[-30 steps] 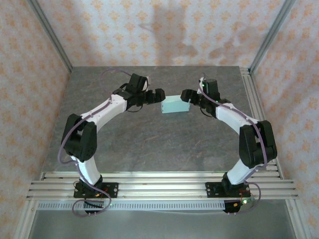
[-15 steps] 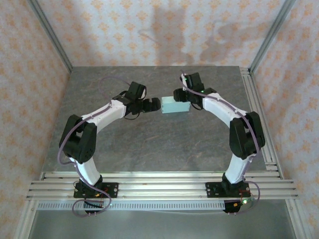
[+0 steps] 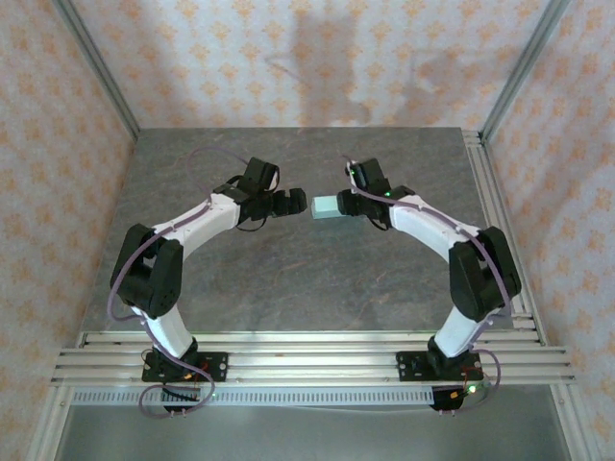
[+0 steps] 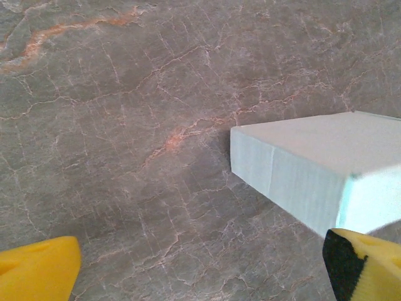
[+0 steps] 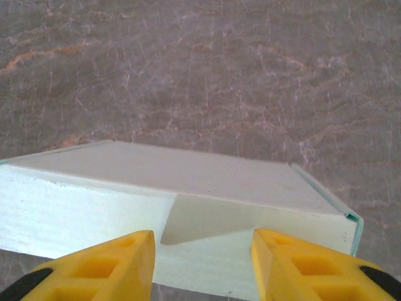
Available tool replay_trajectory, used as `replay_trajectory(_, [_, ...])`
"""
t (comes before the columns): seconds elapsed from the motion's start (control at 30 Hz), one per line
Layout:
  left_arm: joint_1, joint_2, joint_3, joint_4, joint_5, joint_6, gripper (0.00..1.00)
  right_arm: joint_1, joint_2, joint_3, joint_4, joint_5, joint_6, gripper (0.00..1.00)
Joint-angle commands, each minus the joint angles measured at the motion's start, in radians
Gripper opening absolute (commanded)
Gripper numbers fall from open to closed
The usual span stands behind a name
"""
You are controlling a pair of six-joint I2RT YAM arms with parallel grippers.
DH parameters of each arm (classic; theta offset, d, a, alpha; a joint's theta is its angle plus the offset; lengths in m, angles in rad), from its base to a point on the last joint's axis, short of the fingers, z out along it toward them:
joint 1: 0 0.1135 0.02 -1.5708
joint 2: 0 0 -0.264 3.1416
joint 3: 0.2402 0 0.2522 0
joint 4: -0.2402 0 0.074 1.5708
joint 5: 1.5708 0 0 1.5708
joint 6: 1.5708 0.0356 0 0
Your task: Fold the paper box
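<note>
The paper box [image 3: 325, 206] sat on the gray table [image 3: 288, 279], between my two pincers. It looked all folded up, a flat little box, so I think the job was almost done. My left pincer [image 4: 202, 244] was wide open, with one finger by a box corner. My right pincer [image 5: 202, 235] was partly open and held nothing. It faced a side with what looked like a tucked flap. Next I should press that side flat, gently. I saw no words anywhere.

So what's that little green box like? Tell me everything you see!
The paper box is pale mint-green thin card, folded into a small flat rectangle, one tucked flap showing on its side. It lies flat on the grey marbled table, between the open left fingers and right fingers; contact is unclear.
</note>
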State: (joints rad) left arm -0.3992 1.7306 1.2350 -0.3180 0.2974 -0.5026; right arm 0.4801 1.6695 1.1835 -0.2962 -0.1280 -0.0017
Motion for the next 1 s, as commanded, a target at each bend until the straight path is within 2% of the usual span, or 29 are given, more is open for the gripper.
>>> replay_trajectory(0.0, [0.005,-0.049,-0.016,0.017,-0.036,0.021,1.00,0.006,-0.059,-0.072,-0.041,-0.010,0.044,0.46])
replay_trajectory(0.07, [0.005,-0.062,-0.032,0.037,-0.041,0.032,1.00,0.005,-0.103,-0.106,-0.006,-0.027,0.062,0.51])
replay_trajectory(0.13, [0.005,-0.076,-0.046,0.056,-0.049,0.048,1.00,0.002,-0.142,-0.142,0.053,-0.046,0.089,0.61])
replay_trajectory(0.23, [0.005,-0.083,-0.046,0.056,-0.055,0.073,1.00,-0.014,-0.172,-0.189,0.135,-0.065,0.137,0.71])
replay_trajectory(0.33, [0.006,-0.099,-0.058,0.067,-0.060,0.084,1.00,-0.057,-0.158,-0.208,0.162,-0.074,0.173,0.76])
replay_trajectory(0.47, [0.005,-0.141,-0.103,0.120,-0.058,0.093,1.00,-0.141,-0.086,-0.188,0.146,-0.166,0.169,0.72])
replay_trajectory(0.63, [0.007,-0.188,-0.132,0.140,-0.055,0.125,1.00,-0.201,0.026,-0.124,0.115,-0.235,0.065,0.68])
replay_trajectory(0.8, [0.008,-0.201,-0.138,0.124,-0.066,0.139,1.00,-0.217,0.101,-0.075,0.086,-0.287,0.055,0.58])
replay_trajectory(0.87, [0.007,-0.205,-0.145,0.122,-0.071,0.136,1.00,-0.217,0.103,-0.085,0.099,-0.320,0.085,0.56])
replay_trajectory(0.97, [0.008,-0.199,-0.143,0.106,-0.086,0.132,1.00,-0.206,0.084,-0.120,0.132,-0.318,0.158,0.47])
